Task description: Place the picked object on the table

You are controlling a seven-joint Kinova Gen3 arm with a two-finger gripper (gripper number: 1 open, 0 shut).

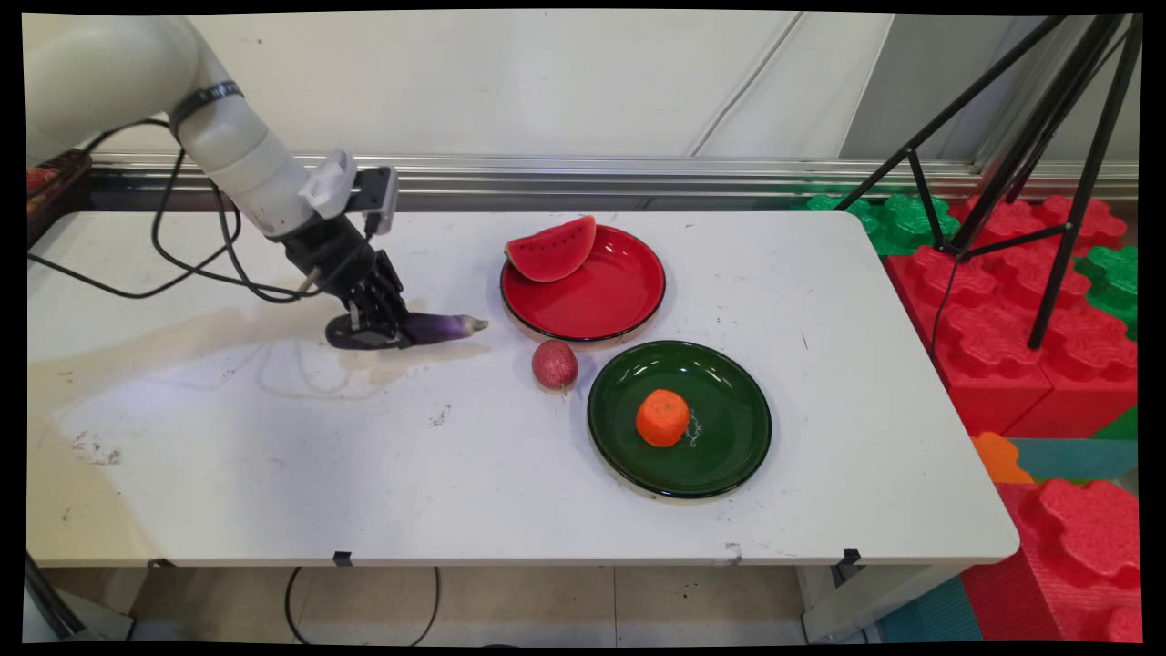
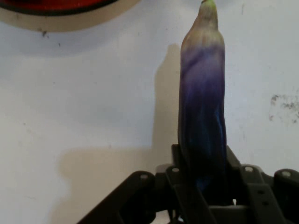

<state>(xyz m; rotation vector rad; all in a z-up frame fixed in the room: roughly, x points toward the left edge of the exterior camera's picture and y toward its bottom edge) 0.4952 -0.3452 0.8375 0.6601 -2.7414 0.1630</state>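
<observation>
Gripper clamped on an eggplant, a little above the table's surface.

The black gripper [image 1: 372, 330] was a little above the white table [image 1: 273, 456] with its two fingers [image 2: 180, 177] closed on the dark end of a purple eggplant [image 1: 442, 325] — in the hand view the eggplant [image 2: 203, 116] ran straight out ahead of the fingers, its pale greenish tip farthest from the hand. Beyond that tip sat a red plate [image 1: 606, 301] carrying a watermelon slice [image 1: 551, 248] on its far rim, and only the plate's edge [image 2: 56, 5] showed to the hand camera. Ahead of the hand and nearer the camera lay a small reddish fruit [image 1: 555, 363], just beside a green plate [image 1: 720, 456] holding an orange [image 1: 662, 417] (no lettering could be read on any of them).
</observation>
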